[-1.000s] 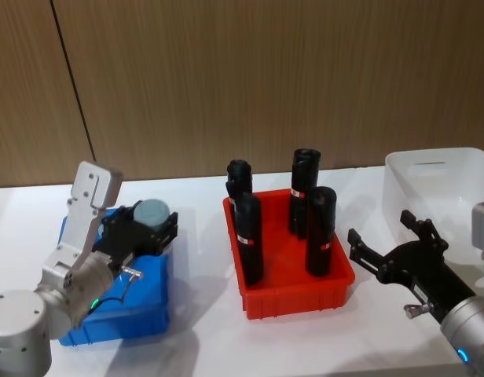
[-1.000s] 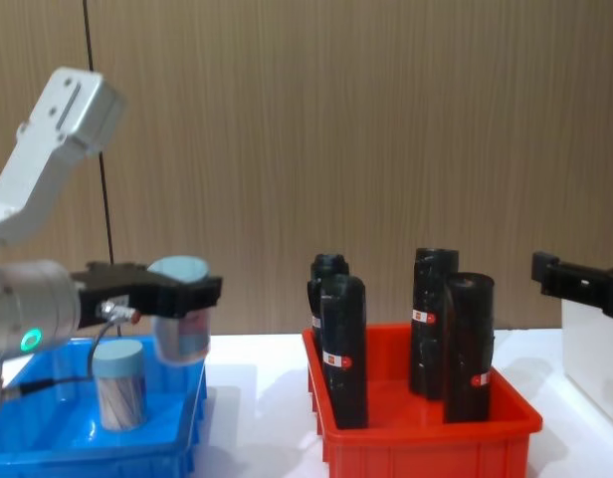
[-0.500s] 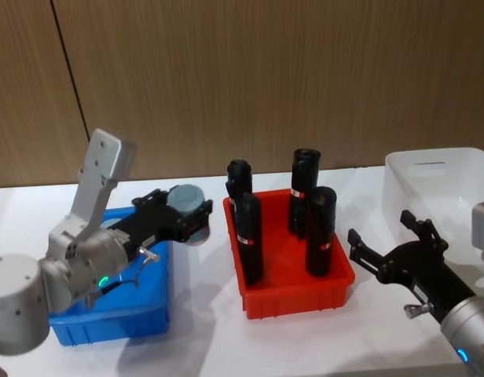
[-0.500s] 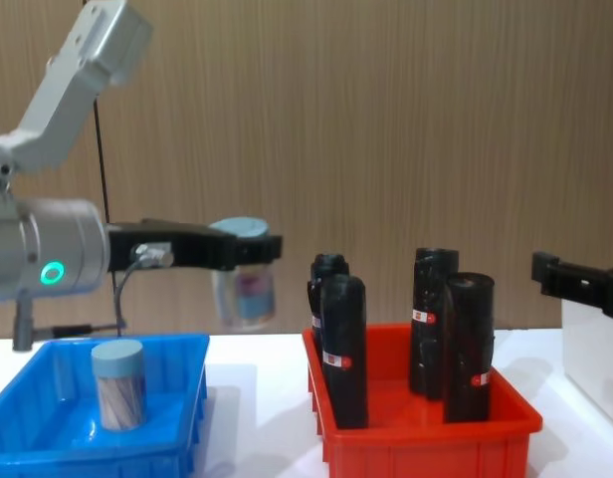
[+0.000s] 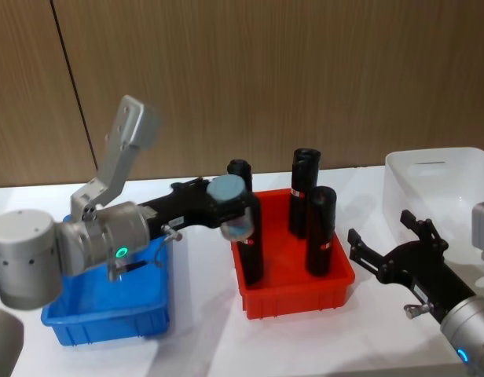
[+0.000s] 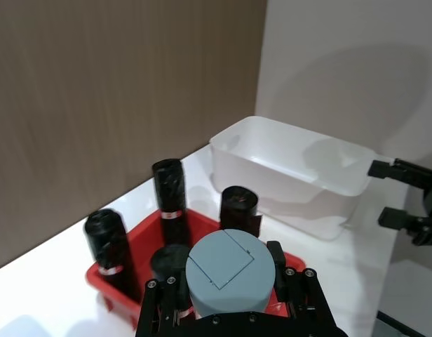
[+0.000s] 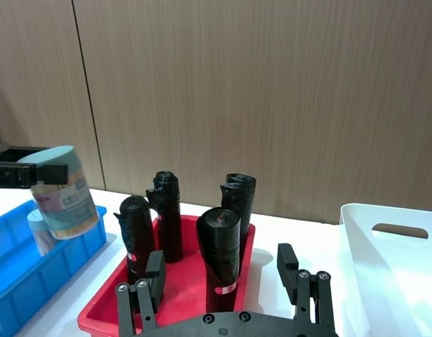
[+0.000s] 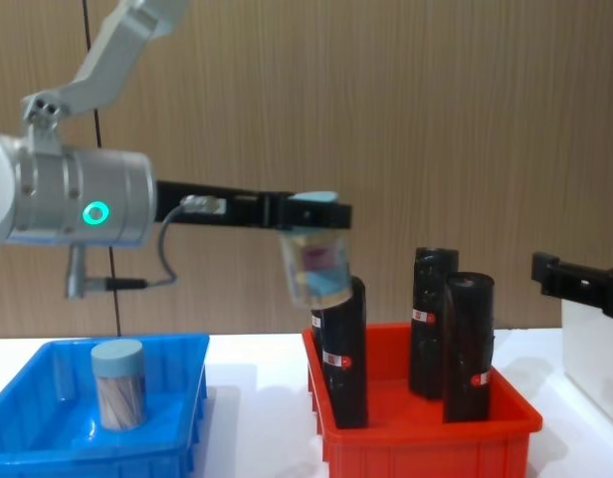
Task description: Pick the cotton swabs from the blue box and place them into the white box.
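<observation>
Jar [image 8: 314,267] pinched near-upright in my left gripper [image 5: 228,210] over red bin's [image 5: 297,297] left side; white box [image 5: 440,154] lies well right, nearer my spread right gripper [image 5: 377,225].

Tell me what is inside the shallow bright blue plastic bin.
One clear plastic jar with a pale blue-grey lid stands upright inside the blue bin, tan sticks showing. The left arm covers part of its floor in the head view.

Seemingly a robot test lab: white table [image 5: 305,345] against wood-panelled wall [image 5: 265,78].
</observation>
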